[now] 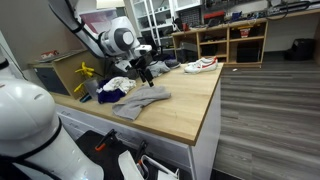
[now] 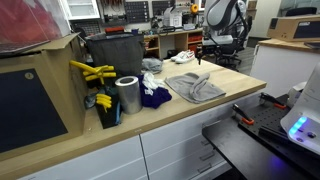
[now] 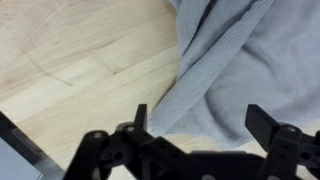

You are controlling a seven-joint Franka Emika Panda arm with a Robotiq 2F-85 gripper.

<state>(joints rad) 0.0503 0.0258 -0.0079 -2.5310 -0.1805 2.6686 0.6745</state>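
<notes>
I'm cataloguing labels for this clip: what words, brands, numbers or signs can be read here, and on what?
None can be read. The grey cloth, wooden counter and silver cylinder show no print. Anything on the back shelves is too small and blurred to read.

Arm (image 1: pixel 98 38) angled down, hand (image 1: pixel 146 73) spread wide, empty.

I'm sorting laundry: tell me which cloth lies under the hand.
The grey cloth, loosely crumpled right below the open hand. The white cloth and the blue cloth lie bunched off to one side.
</notes>
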